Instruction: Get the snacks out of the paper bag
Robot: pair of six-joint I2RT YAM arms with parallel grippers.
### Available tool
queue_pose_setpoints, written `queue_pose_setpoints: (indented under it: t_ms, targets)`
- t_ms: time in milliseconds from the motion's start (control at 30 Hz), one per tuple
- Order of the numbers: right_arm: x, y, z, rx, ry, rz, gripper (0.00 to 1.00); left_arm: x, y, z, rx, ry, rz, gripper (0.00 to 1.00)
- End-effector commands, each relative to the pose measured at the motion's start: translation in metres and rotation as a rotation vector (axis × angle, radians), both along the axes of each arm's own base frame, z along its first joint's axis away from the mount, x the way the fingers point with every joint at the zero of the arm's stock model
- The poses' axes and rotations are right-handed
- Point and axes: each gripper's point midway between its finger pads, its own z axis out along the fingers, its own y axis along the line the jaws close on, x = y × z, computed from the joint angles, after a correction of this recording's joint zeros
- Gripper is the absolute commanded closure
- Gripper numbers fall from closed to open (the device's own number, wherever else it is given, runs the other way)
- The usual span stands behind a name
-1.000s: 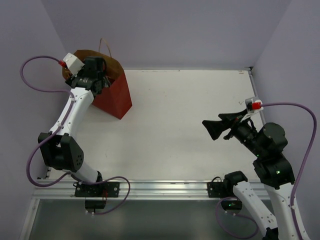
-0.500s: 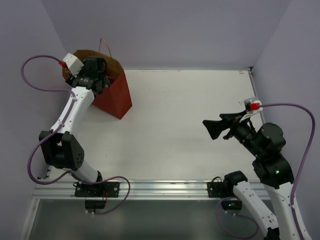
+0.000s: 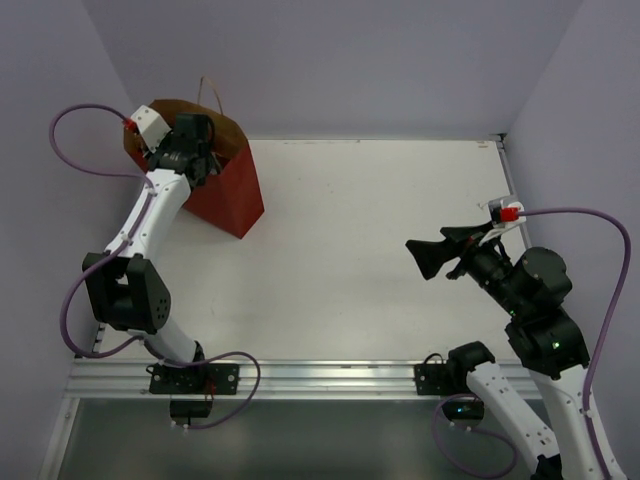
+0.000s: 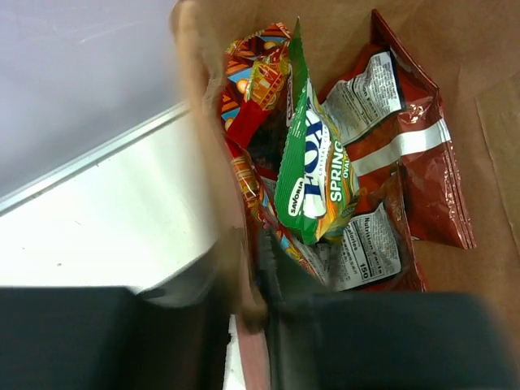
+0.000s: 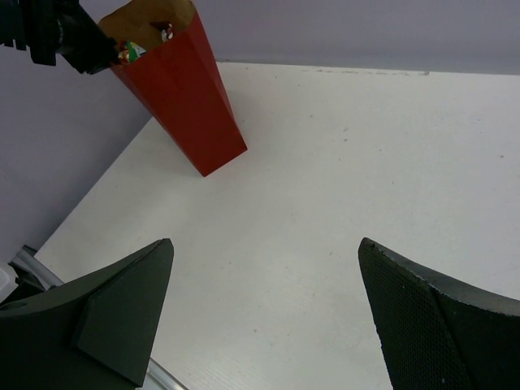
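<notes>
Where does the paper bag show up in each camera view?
Top external: paper bag upper left, at the far-left corner of the white table.
Left wrist: its tan inside fills the right side, with snacks in it.
Right wrist: upper left, standing on the table.
Shared landmark: the white table, in all three.

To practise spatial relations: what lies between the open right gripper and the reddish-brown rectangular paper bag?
Only bare white tabletop lies between right gripper and paper bag, shown in the right wrist view.
</notes>
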Motion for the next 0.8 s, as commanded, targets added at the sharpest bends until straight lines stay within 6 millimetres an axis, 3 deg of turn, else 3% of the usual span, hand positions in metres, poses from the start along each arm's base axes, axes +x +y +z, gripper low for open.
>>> queue_pose_setpoints:
  t_ms: [0, 100, 300, 333, 400, 433, 500, 533, 600, 633, 767]
  targets:
    - [0.001, -0.003, 0.003, -0.015, -0.020, -0.017, 0.01, 0.004, 0.007, 0.023, 0.022, -0.040, 0.006, 0.89]
    - [0.001, -0.003, 0.005, -0.014, -0.021, -0.014, 0.01, 0.000, 0.006, 0.026, 0.030, -0.022, -0.018, 1.00]
    - [0.003, -0.002, 0.008, -0.017, -0.019, -0.014, 0.01, -0.016, 0.003, 0.029, 0.042, 0.025, -0.089, 1.00]
    - [0.004, -0.002, 0.007, -0.019, -0.013, -0.014, 0.01, -0.019, 0.000, 0.022, 0.034, 0.044, -0.111, 1.00]
    - [0.005, -0.001, 0.007, -0.020, -0.008, -0.011, 0.01, -0.028, -0.002, 0.030, 0.032, 0.024, -0.141, 1.00]
    - [0.005, -0.001, 0.007, -0.021, -0.006, -0.009, 0.01, -0.031, -0.006, 0.022, 0.020, 0.039, -0.171, 1.00]
    - [0.007, 0.001, 0.008, -0.023, 0.003, -0.003, 0.01, -0.042, -0.009, 0.032, 0.017, 0.013, -0.207, 1.00]
    - [0.007, 0.002, 0.008, -0.024, 0.007, 0.005, 0.01, -0.046, -0.012, 0.025, 0.004, 0.026, -0.229, 1.00]
    - [0.010, 0.005, 0.009, -0.027, 0.016, 0.014, 0.01, -0.057, -0.016, 0.034, -0.002, -0.001, -0.268, 1.00]
    - [0.010, 0.007, 0.008, -0.027, 0.024, 0.023, 0.01, -0.061, -0.021, 0.027, -0.014, 0.014, -0.298, 1.00]
    - [0.013, 0.009, 0.014, -0.027, 0.029, 0.032, 0.01, -0.085, -0.028, 0.031, -0.014, 0.004, -0.383, 1.00]
